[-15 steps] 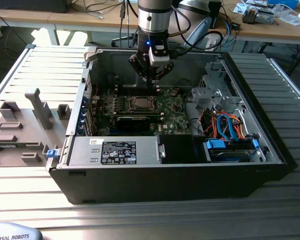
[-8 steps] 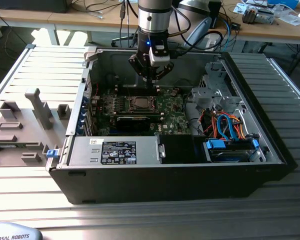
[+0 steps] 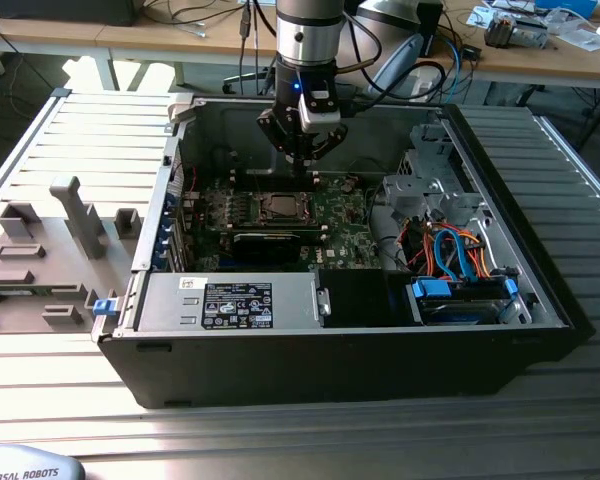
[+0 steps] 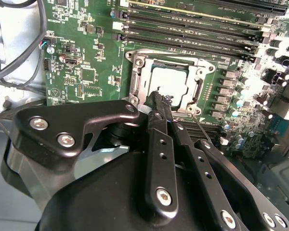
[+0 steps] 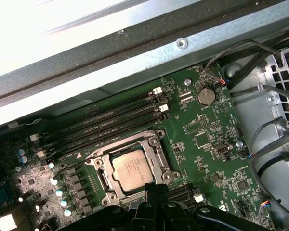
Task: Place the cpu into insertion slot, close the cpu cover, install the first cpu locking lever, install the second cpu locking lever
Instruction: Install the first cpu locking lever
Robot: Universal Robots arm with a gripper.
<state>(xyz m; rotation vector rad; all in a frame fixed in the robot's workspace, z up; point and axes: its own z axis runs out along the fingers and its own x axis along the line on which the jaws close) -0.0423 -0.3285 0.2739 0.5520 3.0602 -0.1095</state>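
The cpu lies flat in the insertion slot on the green board, its silver top showing in both wrist views. The cpu cover lies down around the chip, and its frame borders the window. My gripper hangs just above the socket's far edge, fingers pressed together in a point. In the second wrist view the black fingertips overlap the chip's edge. In the first wrist view the gripper stands at the socket's rim. A thin wire lever runs beside the fingers; whether they touch it I cannot tell.
Long black memory slots run beside the socket. A black card sits in front of it in the exterior view. Cable bundles and a drive cage fill the case on the exterior view's right. A grey fixture tray lies outside on the left.
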